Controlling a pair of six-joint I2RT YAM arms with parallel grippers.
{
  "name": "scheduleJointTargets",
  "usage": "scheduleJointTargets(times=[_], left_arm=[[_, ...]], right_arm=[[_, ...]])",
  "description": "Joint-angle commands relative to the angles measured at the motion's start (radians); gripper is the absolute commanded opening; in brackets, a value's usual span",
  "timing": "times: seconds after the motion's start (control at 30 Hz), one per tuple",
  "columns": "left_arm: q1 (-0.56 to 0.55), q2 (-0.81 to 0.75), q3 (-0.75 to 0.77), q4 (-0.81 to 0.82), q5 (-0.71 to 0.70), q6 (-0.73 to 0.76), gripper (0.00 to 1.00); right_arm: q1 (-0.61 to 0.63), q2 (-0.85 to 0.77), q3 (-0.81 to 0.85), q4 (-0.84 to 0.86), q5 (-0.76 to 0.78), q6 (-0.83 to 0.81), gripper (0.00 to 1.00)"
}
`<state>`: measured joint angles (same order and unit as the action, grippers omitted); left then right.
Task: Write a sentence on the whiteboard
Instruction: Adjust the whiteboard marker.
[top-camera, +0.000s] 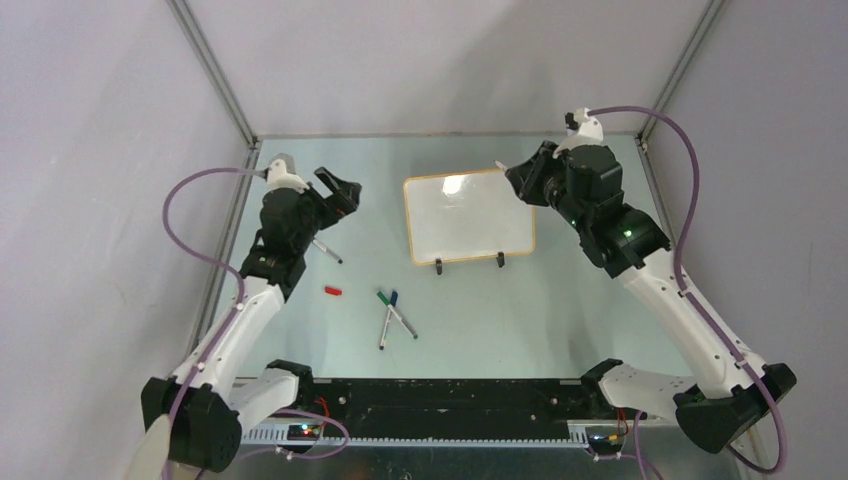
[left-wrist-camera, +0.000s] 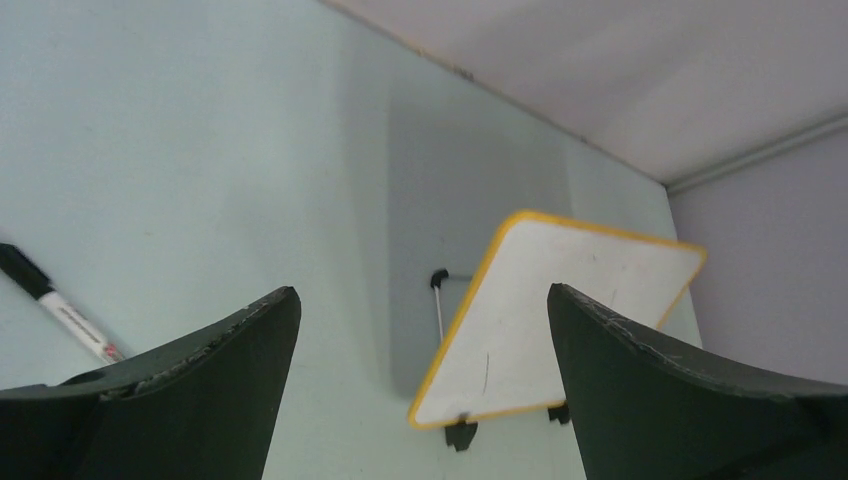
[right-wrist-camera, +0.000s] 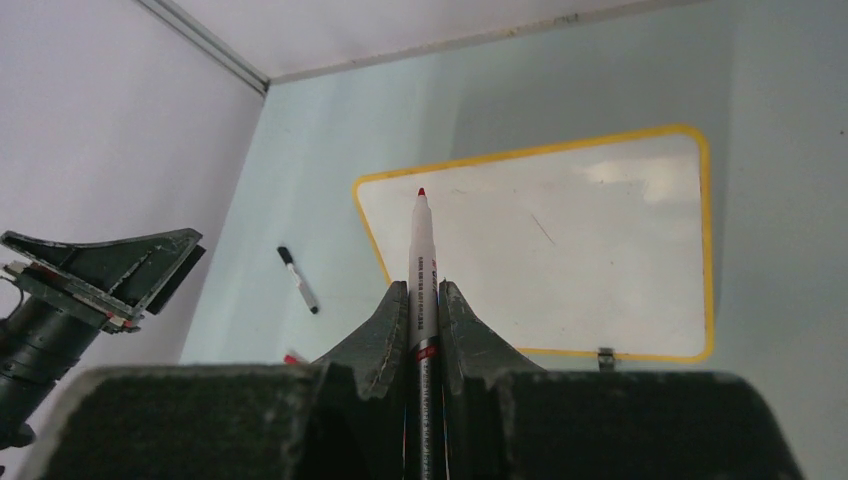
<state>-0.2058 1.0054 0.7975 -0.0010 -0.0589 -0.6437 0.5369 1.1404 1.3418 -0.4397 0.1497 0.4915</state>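
Whiteboard (top-camera: 468, 218) first: from the top view it sits near the middle of the table (top-camera: 600, 330), toward the far side, between the two arms. It rests on two small black clip feet (top-camera: 469, 263) at its near edge. The left claw (top-camera: 340, 192) hangs well off to its left. The right claw (top-camera: 520, 178) is just by its far right corner. A black marker (top-camera: 327, 250), a red cap (top-camera: 333, 291) and a green pen and a blue pen (top-camera: 390, 315) lie on the table.

The left wrist view shows the left claw (left-wrist-camera: 422, 293) wide open with nothing in it. It also shows the whiteboard (left-wrist-camera: 560, 320) from the side. This view shows that the board looks tipped up a bit on its feet, not flat.

The right wrist view shows what the top view hides. The right claw (right-wrist-camera: 422, 288) is pinched tight on a red marker (right-wrist-camera: 420, 260), and the tip points at the whiteboard (right-wrist-camera: 560, 250). No sentence shows on the board yet.

The board looks thin, light and stiff, with a shiny, slippery face. A hard push from the pen could likely slide it or tip it. The best place to hold it is likely the frame at a side edge, away from the writing space. The free left claw could steady it there.
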Motion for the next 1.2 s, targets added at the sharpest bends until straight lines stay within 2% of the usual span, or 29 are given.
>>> scheduleJointTargets(times=[0.0,0.1,0.17,0.4,0.5,0.67,0.77,0.9,1.0,1.1,1.17], left_arm=[[0.010,0.044,-0.047,0.091,0.172,0.008,0.99],[0.010,0.058,-0.153,0.303,0.246,-0.070,0.99],[0.009,0.071,-0.193,0.355,0.265,-0.121,0.99],[0.010,0.134,-0.132,0.202,0.295,-0.102,0.99],[0.009,0.118,-0.142,0.230,0.299,-0.096,0.99],[0.007,0.125,-0.171,0.335,0.285,-0.126,0.99],[0.003,0.168,-0.178,0.381,0.298,-0.141,0.99],[-0.010,0.259,-0.228,0.559,0.328,-0.155,0.99],[-0.023,0.303,-0.244,0.671,0.351,-0.138,0.97],[-0.026,0.344,-0.218,0.656,0.360,-0.134,0.96],[-0.028,0.363,-0.206,0.658,0.377,-0.135,0.99]], right_arm=[[0.003,0.011,-0.043,0.049,-0.012,-0.026,0.00],[0.020,0.038,-0.056,0.056,-0.010,-0.019,0.00],[0.033,0.058,-0.056,0.053,0.006,0.000,0.00],[0.109,0.125,-0.056,0.053,0.175,0.094,0.00],[0.141,0.133,-0.055,0.025,0.343,0.210,0.00],[0.144,0.125,-0.051,-0.007,0.362,0.309,0.00],[0.142,0.112,-0.052,0.022,0.311,0.259,0.00],[0.133,0.108,-0.052,0.020,0.343,0.224,0.00],[0.118,0.115,-0.053,0.018,0.311,0.129,0.00],[0.114,0.109,-0.074,0.026,0.280,0.078,0.00],[0.114,0.088,-0.113,0.067,0.249,0.049,0.00]])
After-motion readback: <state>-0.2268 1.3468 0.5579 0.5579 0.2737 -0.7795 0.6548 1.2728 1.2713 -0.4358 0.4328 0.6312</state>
